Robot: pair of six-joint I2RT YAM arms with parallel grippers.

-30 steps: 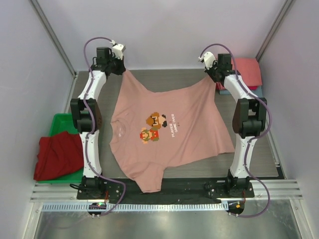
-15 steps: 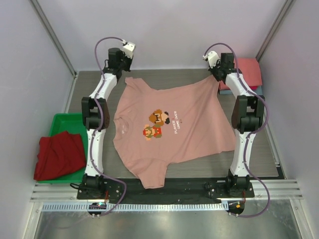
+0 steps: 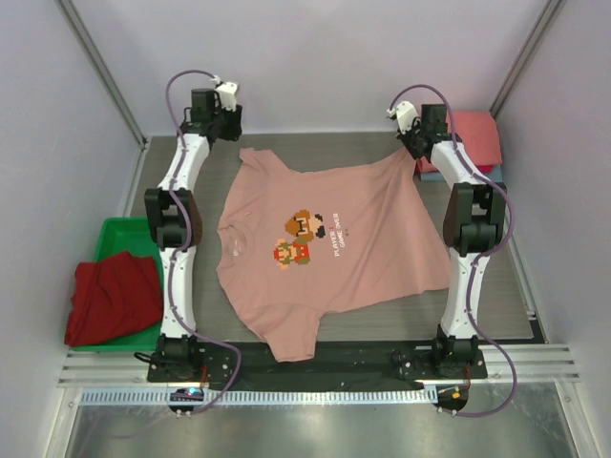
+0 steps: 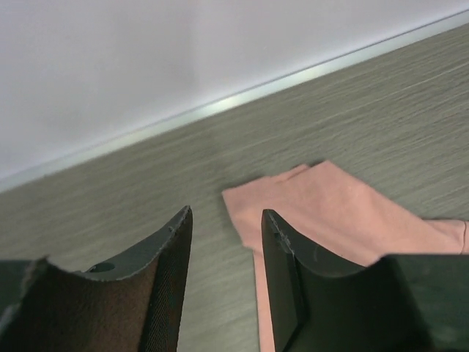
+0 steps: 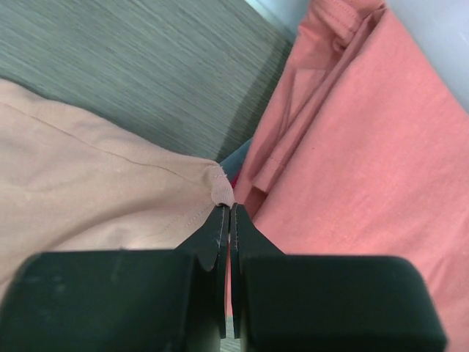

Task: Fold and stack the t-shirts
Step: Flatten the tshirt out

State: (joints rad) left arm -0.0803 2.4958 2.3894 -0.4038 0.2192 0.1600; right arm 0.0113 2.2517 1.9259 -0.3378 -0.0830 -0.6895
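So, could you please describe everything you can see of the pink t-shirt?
The pink t-shirt looks like soft cotton, with a pixel game-character print on the chest. It lies spread face up, mildly wrinkled, on the table, collar pointing left. The right hand is shut on its far right corner; the open left hand hovers clear of the far sleeve.

overhead wide; both wrists close on t-shirt (image 3: 372, 258)

Pale lilac walls (image 3: 334, 57), grey woodgrain tabletop (image 3: 305, 150), metal rails (image 3: 315, 396)
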